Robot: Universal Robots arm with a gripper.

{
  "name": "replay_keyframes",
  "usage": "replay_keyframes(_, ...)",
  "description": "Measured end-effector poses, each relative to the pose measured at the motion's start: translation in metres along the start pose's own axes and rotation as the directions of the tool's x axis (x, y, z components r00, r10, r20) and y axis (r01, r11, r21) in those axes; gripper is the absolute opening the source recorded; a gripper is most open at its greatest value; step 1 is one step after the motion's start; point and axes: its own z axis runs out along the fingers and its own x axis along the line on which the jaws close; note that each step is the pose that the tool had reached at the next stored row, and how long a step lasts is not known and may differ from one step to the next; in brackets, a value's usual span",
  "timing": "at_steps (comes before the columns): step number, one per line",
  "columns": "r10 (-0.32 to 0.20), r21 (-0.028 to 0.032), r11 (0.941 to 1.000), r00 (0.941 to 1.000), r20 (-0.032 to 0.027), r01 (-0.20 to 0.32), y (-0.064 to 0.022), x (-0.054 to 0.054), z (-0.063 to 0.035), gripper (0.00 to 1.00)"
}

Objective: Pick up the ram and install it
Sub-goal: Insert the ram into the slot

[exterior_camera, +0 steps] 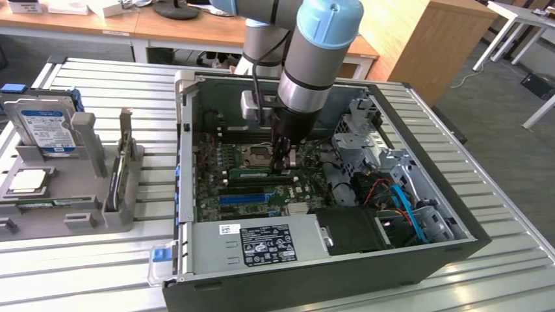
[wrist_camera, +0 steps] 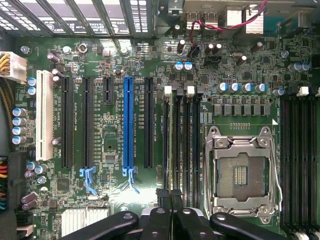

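The ram [exterior_camera: 257,173], a narrow green stick with a white label, stands on edge along the memory slots [wrist_camera: 181,145] of the motherboard [exterior_camera: 217,188] inside the open computer case [exterior_camera: 186,195]. My gripper [exterior_camera: 282,166] reaches straight down into the case and is shut on the stick near its end at the exterior view's right. In the wrist view the black fingers [wrist_camera: 162,217] are pressed together directly over a memory slot beside the empty CPU socket [wrist_camera: 242,172]. There the stick is edge-on and hard to tell from the slot.
A grey holder [exterior_camera: 82,221] at the exterior view's left carries a blue-labelled hard drive [exterior_camera: 43,130], a processor [exterior_camera: 26,182] and a bracketed card [exterior_camera: 121,162]. The power supply [exterior_camera: 260,244] fills the case's near end. The drive cage [exterior_camera: 364,133] and cables [exterior_camera: 399,201] crowd its right side.
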Motion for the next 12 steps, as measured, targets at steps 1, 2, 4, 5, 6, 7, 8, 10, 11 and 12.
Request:
replay_keyframes(1,0.000,0.0000,1.0000,1.0000,0.0001,0.000,0.0000,0.0000,0.0000,0.12)
replay_keyframes(2,0.000,0.0000,1.0000,1.0000,0.0001,0.000,0.0000,0.0000,0.0001,0.12)
replay_keyframes(4,0.000,0.0002,1.0000,1.0000,0.0005,0.000,0.0000,0.0000,0.0008,0.12)
replay_keyframes(5,0.000,0.0001,1.0000,1.0000,0.0004,0.000,0.0000,0.0000,0.0011,0.12)
replay_keyframes(6,0.000,0.0000,1.0000,1.0000,0.0001,0.000,0.0000,0.0000,0.0012,0.12)
replay_keyframes(7,0.000,0.0000,1.0000,1.0000,0.0001,0.000,0.0000,0.0000,0.0012,0.12)
replay_keyframes(8,0.000,0.0000,1.0000,1.0000,0.0001,0.000,0.0000,0.0000,0.0012,0.12)
replay_keyframes(10,0.000,0.0000,1.0000,1.0000,0.0001,0.000,0.0000,0.0000,0.0012,0.12)
replay_keyframes(11,0.000,0.0001,1.0000,1.0000,0.0002,0.000,0.0000,0.0001,0.0012,0.12)
replay_keyframes(12,0.000,0.0001,1.0000,1.0000,0.0004,0.000,0.0000,0.0003,0.0013,0.12)
